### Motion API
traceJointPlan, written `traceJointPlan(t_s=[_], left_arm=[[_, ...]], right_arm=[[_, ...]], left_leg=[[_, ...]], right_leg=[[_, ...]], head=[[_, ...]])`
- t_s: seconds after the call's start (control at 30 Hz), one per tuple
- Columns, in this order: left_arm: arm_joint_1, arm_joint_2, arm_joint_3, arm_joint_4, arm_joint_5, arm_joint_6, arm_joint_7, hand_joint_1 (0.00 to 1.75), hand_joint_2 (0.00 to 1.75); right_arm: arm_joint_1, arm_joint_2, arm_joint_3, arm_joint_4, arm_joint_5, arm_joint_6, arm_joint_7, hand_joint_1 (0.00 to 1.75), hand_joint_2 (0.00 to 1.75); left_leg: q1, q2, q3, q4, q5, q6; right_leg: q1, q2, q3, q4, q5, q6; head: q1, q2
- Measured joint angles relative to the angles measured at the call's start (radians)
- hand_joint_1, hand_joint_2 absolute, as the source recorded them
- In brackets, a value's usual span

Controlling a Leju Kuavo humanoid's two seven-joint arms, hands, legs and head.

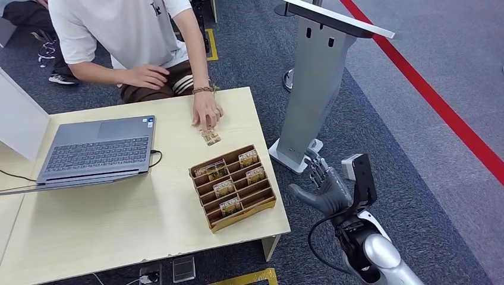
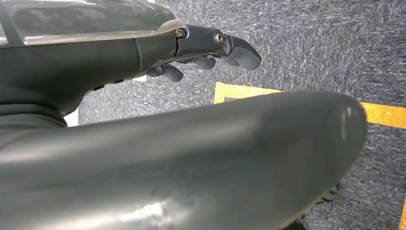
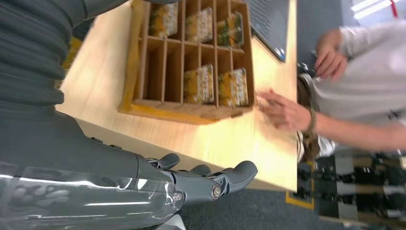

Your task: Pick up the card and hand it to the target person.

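A wooden card rack (image 1: 233,186) stands on the light wooden table (image 1: 107,219) and holds several patterned cards (image 1: 224,187). Just behind the rack lies one card (image 1: 210,138), with a seated person's hand (image 1: 206,113) resting its fingertips on it. My right hand (image 1: 325,187) hovers off the table's right edge, beside the rack, fingers spread and holding nothing. From the right wrist, its fingers (image 3: 210,182) lie below the table edge, with the rack (image 3: 158,72) and the person's blurred hand (image 3: 283,111) beyond. My left hand (image 2: 210,48) hangs over the carpet, holding nothing.
An open grey laptop (image 1: 98,148) sits on the table's left half, its cable making a short loop at its right side. A silver stand (image 1: 312,83) rises from the carpet right of the table, just behind my right hand. A red floor line (image 1: 440,104) runs at the far right.
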State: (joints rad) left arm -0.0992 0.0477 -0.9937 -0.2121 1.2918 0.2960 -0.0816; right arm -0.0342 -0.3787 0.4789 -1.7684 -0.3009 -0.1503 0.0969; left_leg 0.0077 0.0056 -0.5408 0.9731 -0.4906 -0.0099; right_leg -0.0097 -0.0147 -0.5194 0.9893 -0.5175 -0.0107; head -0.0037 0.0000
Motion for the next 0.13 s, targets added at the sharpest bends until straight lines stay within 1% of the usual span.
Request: traceJointPlan(t_s=[0.13], left_arm=[[-0.001,0.000,0.000,0.000,-0.001,0.000,0.000,0.00,0.00]], right_arm=[[0.003,-0.023,0.025,-0.035,0.031,0.045,0.038,0.00,1.75]], left_leg=[[0.000,0.000,0.000,0.000,0.000,0.000]], right_leg=[[0.000,0.000,0.000,0.000,0.000,0.000]], head=[[0.000,0.000]])
